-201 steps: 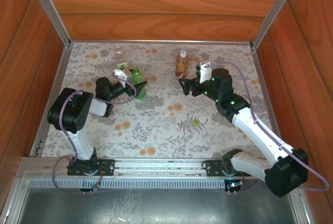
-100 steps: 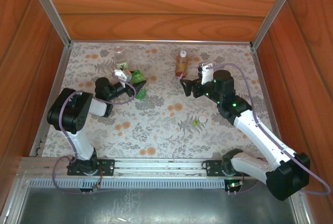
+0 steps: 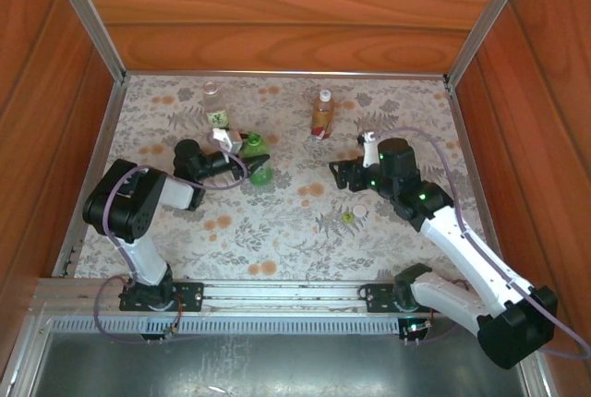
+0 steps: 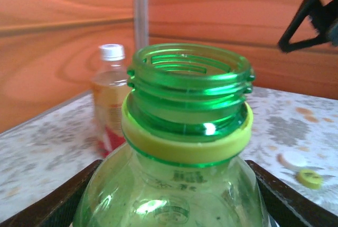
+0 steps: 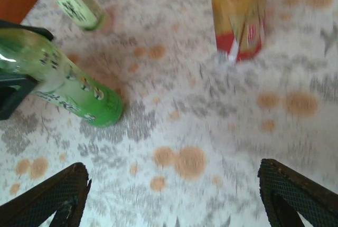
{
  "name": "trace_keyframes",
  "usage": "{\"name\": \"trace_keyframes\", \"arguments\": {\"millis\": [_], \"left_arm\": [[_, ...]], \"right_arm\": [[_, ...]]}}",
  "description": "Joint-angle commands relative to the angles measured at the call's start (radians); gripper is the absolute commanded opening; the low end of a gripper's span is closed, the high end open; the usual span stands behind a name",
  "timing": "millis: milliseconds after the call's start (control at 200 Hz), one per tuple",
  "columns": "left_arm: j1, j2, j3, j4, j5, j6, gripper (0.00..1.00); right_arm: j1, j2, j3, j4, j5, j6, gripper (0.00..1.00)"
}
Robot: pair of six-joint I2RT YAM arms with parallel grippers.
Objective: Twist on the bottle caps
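Left fingers (image 4: 50,206) pinch the upright, uncapped green bottle (image 4: 187,148), its base at the surface (image 3: 277,231); right fingers (image 5: 296,190), spread, hover near the yellow-green cap (image 3: 348,219), seemingly the next pickup.

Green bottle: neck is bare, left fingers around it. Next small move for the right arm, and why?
Probably lower the right gripper onto the yellow-green cap: the green bottle shows bare threads in the left gripper, that cap lies loose, and the right fingers stand open, empty.
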Motion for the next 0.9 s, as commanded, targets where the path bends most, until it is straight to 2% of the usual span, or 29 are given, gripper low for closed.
{"name": "trace_keyframes", "arguments": {"millis": [0, 245, 380, 565, 894], "left_arm": [[-0.065, -0.025, -0.025, 0.010, 0.066, -0.005, 0.64], [-0.217, -0.051, -0.066, -0.048, 0.039, 0.045, 0.64], [-0.271, -0.089, -0.077, -0.123, 0.016, 0.097, 0.65], [-0.277, -0.115, -0.104, -0.147, -0.003, 0.139, 0.66], [-0.274, -0.106, -0.116, -0.150, -0.014, 0.160, 0.66]], "right_arm": [[0.045, -0.036, -0.039, -0.172, 0.072, 0.119, 0.87], [0.189, -0.029, -0.161, -0.272, 0.192, 0.311, 0.82], [0.217, 0.029, -0.198, -0.230, 0.197, 0.342, 0.77], [0.217, 0.149, -0.209, -0.159, 0.188, 0.356, 0.63], [0.217, 0.303, -0.173, -0.139, 0.222, 0.376, 0.54]]}}
